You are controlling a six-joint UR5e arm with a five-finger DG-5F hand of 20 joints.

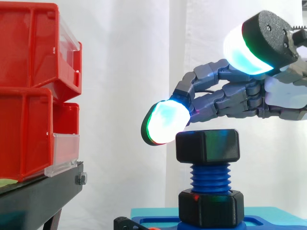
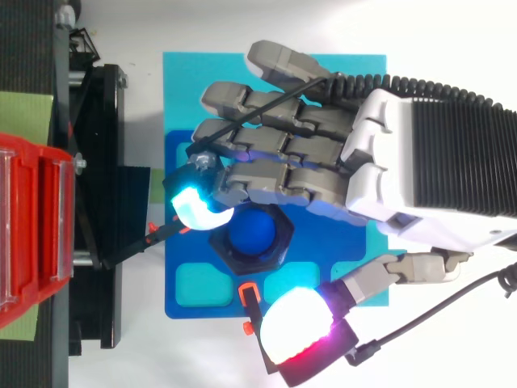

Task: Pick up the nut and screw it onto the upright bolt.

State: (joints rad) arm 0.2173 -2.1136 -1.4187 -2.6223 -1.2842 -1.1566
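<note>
**Nut on the top of the upright bolt, open hand spread above it**

Red bins (image 1: 29,91) are stacked on a black stand (image 1: 43,191) at the left, well apart from the work. The hand (image 2: 323,170) is reached in level over the blue base plate (image 2: 355,89), fingers nearly straight, thumb splayed wide, nothing gripped. The blue bolt (image 1: 210,176) is fixed upright on the plate by a black collar (image 1: 211,207), so that its thread is presented upward. The black nut (image 1: 207,146) is carried on the topmost threads, with bare thread below it; screwing down is judged barely begun. One glowing fingertip (image 1: 165,122) is set at the nut's upper edge, contact unconfirmed, and the thumb pad (image 2: 299,331) is held off on the opposite side, a spread judged suited to turning the nut.
</note>
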